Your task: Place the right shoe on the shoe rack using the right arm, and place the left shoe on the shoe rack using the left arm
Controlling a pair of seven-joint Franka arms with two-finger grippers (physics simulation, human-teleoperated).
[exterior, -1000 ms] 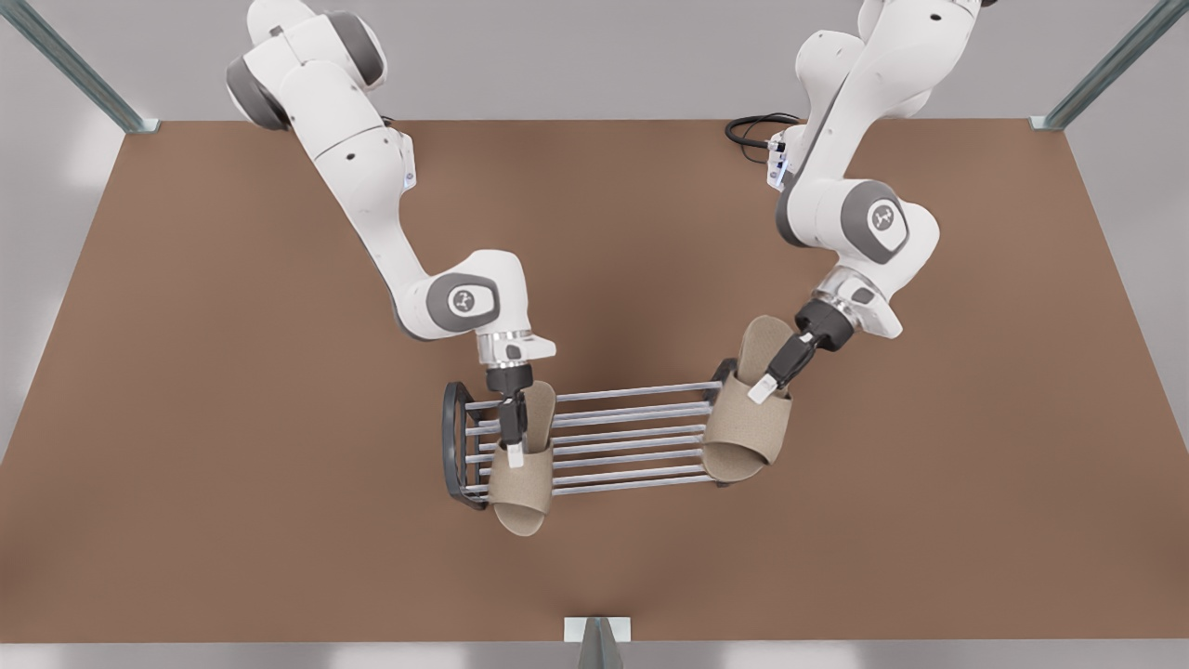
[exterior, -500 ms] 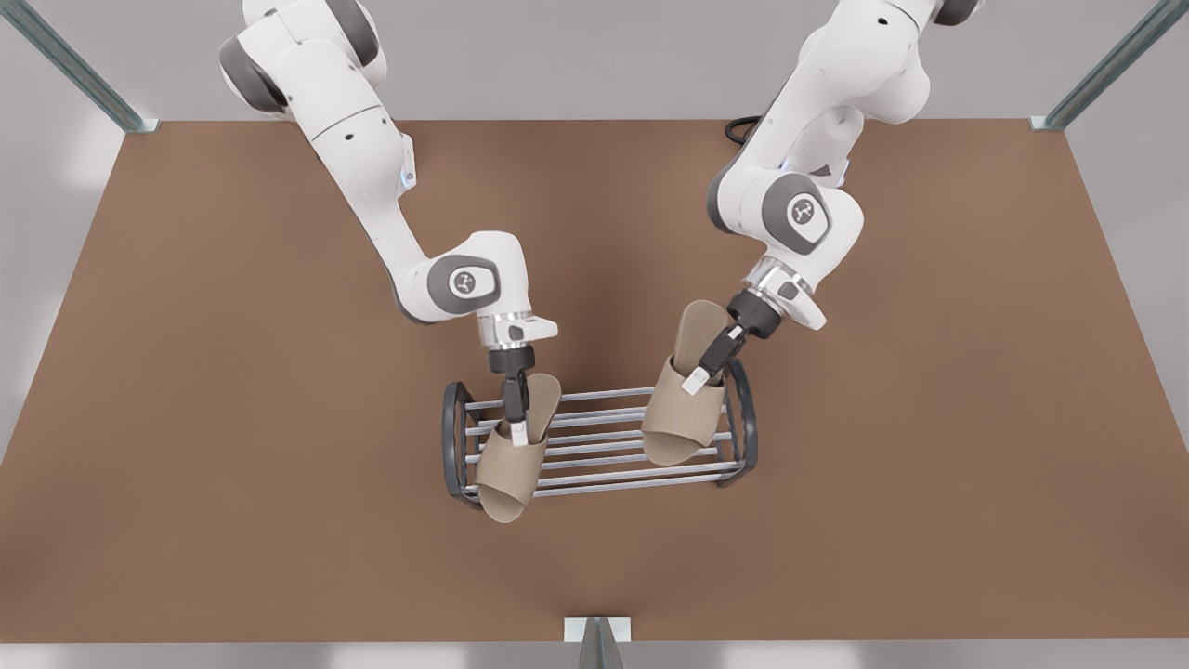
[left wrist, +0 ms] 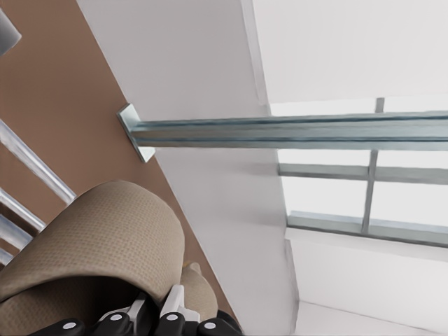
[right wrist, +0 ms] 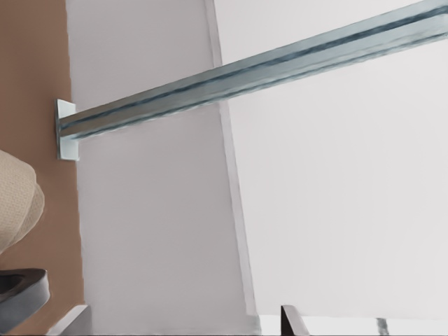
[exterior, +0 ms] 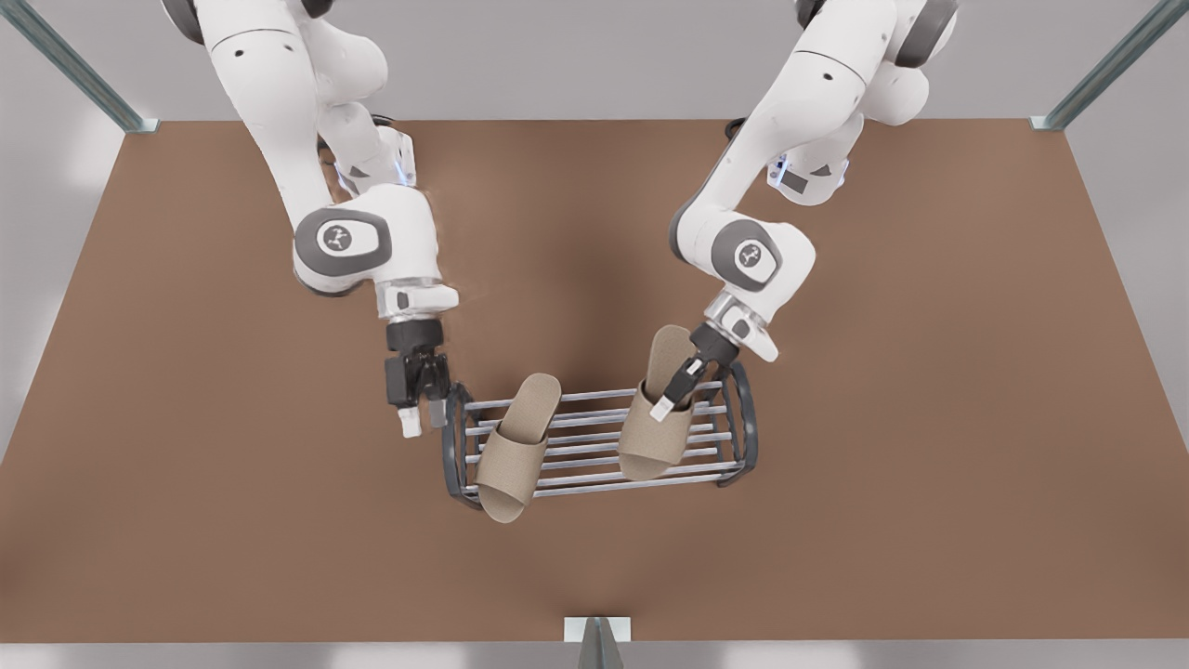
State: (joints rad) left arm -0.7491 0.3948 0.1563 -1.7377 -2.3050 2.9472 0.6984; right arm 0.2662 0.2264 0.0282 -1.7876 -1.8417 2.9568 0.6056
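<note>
Right gripper [exterior: 420, 416]: front view's left, just beside shoe rack [exterior: 594, 460]; fingers apart, empty.
Right shoe [exterior: 516, 446]: on the bars, toe overhanging.
Left gripper [exterior: 675, 395]: clamped on left shoe [exterior: 655, 432], over the rack.
Left wrist view: fingers [left wrist: 171, 304] at the strap.

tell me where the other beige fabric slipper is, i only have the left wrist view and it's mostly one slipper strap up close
Observer: The second beige fabric slipper lies across the bars of the grey metal shoe rack, near the end on the front view's left, with its toe overhanging the front bar.
Operator: is the right gripper on it
Observer: No. The right gripper is open and apart from it, just outside the rack's dark end frame.
Operator: and my slipper, is it over the rack
Observer: Yes. The left gripper is shut on the held beige slipper, which is tilted over the bars near the other end. Whether it rests on them I cannot tell.
</note>
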